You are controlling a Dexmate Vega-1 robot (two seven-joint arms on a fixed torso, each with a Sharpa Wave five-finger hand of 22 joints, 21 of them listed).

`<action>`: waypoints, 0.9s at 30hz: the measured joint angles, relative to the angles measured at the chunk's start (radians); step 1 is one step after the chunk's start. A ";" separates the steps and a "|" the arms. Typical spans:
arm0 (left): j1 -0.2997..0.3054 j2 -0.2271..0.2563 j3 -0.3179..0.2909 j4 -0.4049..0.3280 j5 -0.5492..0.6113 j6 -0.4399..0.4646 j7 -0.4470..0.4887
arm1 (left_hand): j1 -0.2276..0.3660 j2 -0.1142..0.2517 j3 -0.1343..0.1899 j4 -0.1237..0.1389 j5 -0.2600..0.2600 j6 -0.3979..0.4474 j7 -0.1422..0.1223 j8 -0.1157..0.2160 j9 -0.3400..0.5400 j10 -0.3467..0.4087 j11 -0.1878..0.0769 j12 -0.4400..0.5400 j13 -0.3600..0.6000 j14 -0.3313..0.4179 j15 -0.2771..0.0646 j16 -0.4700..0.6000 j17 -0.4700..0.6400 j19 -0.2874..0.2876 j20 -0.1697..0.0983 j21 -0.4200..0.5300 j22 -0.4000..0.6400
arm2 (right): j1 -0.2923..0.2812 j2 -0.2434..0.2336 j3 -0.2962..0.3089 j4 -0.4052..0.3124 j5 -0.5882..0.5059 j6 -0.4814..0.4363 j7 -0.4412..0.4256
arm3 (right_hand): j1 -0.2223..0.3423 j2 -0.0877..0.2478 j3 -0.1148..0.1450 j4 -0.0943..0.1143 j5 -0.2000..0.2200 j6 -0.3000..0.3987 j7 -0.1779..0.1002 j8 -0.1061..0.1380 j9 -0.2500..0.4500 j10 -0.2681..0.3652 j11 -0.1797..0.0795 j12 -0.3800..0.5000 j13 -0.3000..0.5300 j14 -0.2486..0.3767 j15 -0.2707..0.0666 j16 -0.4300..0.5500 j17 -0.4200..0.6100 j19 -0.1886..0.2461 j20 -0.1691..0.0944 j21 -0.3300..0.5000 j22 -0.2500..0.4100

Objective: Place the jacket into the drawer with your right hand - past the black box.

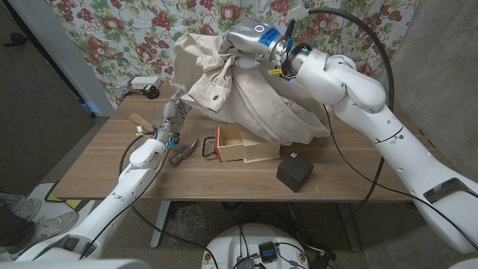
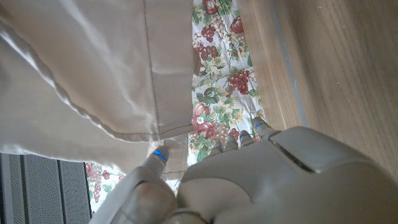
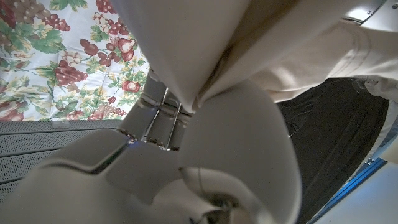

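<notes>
Cream cotton jacket hangs bunched from the right hand, gripped high above the small open wooden drawer; left hand empty, fingers apart, above the counter

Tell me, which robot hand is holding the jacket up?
The right hand grips the cream jacket high above the table; the left hand holds nothing.

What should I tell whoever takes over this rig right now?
Right hand grips the jacket, lifted high; its hem drapes over the back of the open wooden drawer. Left hand holds nothing, fingers raised beside the hanging cloth. Black box sits in front of the drawer. Done: jacket picked up. Left: lower it into the drawer and let go.
</notes>
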 measured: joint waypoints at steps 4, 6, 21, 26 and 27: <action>0.003 0.002 -0.001 -0.003 0.000 0.000 0.001 | 0.000 0.000 0.000 0.000 0.000 0.000 0.000 0.000 0.000 0.000 0.000 0.000 0.000 0.000 0.000 0.000 0.000 0.000 0.000 0.000 0.000 | 0.003 0.005 -0.011 0.015 0.001 0.006 0.003 | 0.000 0.000 0.000 0.000 0.000 0.000 0.000 -0.002 0.000 0.000 0.000 0.000 0.002 0.000 0.000 -0.003 0.000 0.000 0.000 0.000 -0.003; 0.006 0.003 -0.002 -0.006 0.000 0.000 0.003 | 0.000 0.000 0.000 0.000 0.000 0.000 0.000 0.000 0.000 0.000 0.000 0.000 0.000 0.000 0.000 0.000 0.000 0.000 0.000 0.000 0.000 | 0.003 0.007 -0.015 0.020 0.001 0.009 0.004 | 0.000 0.000 0.000 0.000 0.000 0.000 0.000 -0.002 0.000 0.000 0.000 -0.002 0.002 0.000 0.000 -0.005 0.000 0.000 0.000 0.000 -0.005; 0.024 0.015 -0.013 -0.026 0.000 0.004 0.018 | 0.000 0.000 0.000 0.000 0.000 0.000 0.000 0.000 0.000 0.000 0.000 0.000 0.000 0.000 0.000 0.000 0.001 0.000 0.000 0.000 0.000 | 0.017 0.025 -0.050 0.072 -0.015 0.027 -0.015 | 0.000 0.000 0.000 0.000 -0.002 0.001 0.002 -0.005 0.007 0.000 0.000 -0.008 0.007 0.000 0.000 -0.005 0.005 0.000 0.000 0.008 -0.013; 0.028 0.017 -0.017 -0.030 0.000 0.009 0.025 | 0.000 0.000 0.000 0.000 0.000 0.000 0.000 0.000 0.000 0.000 0.000 0.000 0.000 0.000 0.000 0.000 0.003 0.000 0.000 0.000 0.000 | 0.032 0.037 -0.068 0.112 -0.018 0.031 -0.025 | 0.000 0.000 0.000 0.000 0.004 0.001 0.002 -0.006 0.007 0.000 0.000 -0.008 0.007 0.000 0.000 -0.011 0.005 0.000 0.000 0.008 -0.014; 0.029 0.017 -0.017 -0.030 0.000 0.009 0.025 | 0.000 0.000 0.000 0.000 0.000 0.000 0.000 0.000 0.000 0.000 0.000 0.000 0.000 0.000 0.000 0.000 0.003 0.000 0.000 0.000 0.000 | 0.033 0.038 -0.069 0.114 -0.019 0.031 -0.026 | 0.000 0.000 0.000 0.000 0.005 0.001 0.002 -0.006 0.007 0.000 0.000 -0.008 0.007 0.000 0.000 -0.011 0.005 0.000 0.000 0.008 -0.014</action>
